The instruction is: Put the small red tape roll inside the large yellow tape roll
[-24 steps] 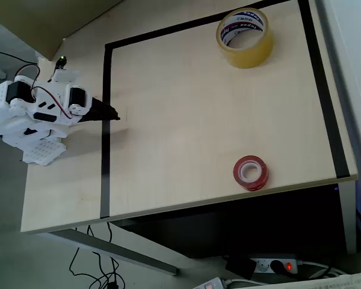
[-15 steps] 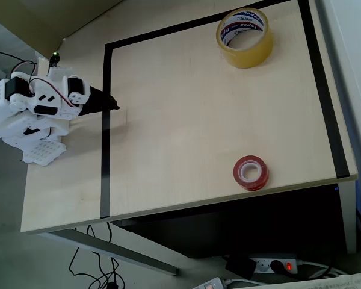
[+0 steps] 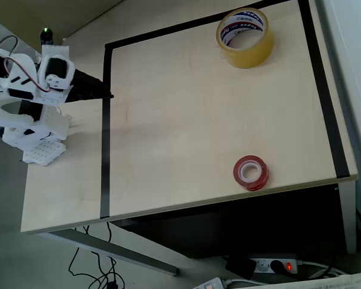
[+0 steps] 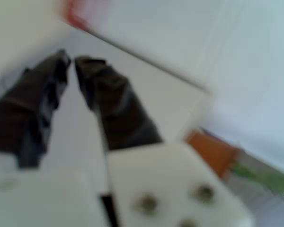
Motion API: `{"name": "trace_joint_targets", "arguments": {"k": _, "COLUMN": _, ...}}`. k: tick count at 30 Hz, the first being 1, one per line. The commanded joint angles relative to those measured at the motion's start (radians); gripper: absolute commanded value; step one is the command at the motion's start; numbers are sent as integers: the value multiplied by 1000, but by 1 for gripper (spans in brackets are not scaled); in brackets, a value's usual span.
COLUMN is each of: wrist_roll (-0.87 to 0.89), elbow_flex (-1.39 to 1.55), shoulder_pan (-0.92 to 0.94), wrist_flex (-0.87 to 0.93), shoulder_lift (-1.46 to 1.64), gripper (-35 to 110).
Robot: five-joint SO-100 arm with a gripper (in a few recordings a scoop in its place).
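Observation:
In the overhead view the small red tape roll (image 3: 250, 172) lies flat near the table's front edge, right of the middle. The large yellow tape roll (image 3: 244, 36) stands at the back right, its printed white core facing up. My gripper (image 3: 106, 94) is far to the left of both, its dark fingers pressed together and pointing right over the left black tape line, holding nothing. The wrist view is blurred: the two dark fingers (image 4: 109, 104) almost meet at their tips (image 4: 70, 57) above the pale table.
Black tape lines (image 3: 104, 150) frame a rectangle on the light wooden table (image 3: 186, 120). The arm's white base (image 3: 30, 132) sits at the left edge. Cables and a power strip (image 3: 277, 265) lie on the floor below the front edge.
The arm has swung toward the top of the overhead picture, carrying the shut gripper along the left tape line. Both tape rolls have stayed put.

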Motion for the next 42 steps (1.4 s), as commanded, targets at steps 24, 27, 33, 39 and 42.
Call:
{"name": "trace_joint_targets", "arguments": {"k": 24, "wrist_roll": 9, "elbow_flex": -1091, "shoulder_pan": 183, "wrist_flex": -482, "shoulder_lift": -1210, "gripper": 0}}
{"name": "trace_joint_targets", "arguments": {"k": 27, "wrist_roll": 52, "elbow_flex": -1220, "shoulder_pan": 193, "wrist_flex": -466, "shoulder_lift": -1281, "gripper": 0}}
{"name": "trace_joint_targets", "arguments": {"k": 33, "wrist_roll": 135, "elbow_flex": -1945, "shoulder_pan": 222, "wrist_flex": -158, "shoulder_lift": -1660, "gripper": 0}}
{"name": "trace_joint_targets", "arguments": {"k": 39, "wrist_roll": 133, "elbow_flex": -2279, "shoulder_pan": 210, "wrist_flex": -87, "shoulder_lift": -1890, "gripper": 0}}
{"name": "trace_joint_targets", "arguments": {"k": 42, "wrist_roll": 137, "elbow_flex": -2283, "shoulder_pan": 209, "wrist_flex": -91, "shoulder_lift": -1936, "gripper": 0}}
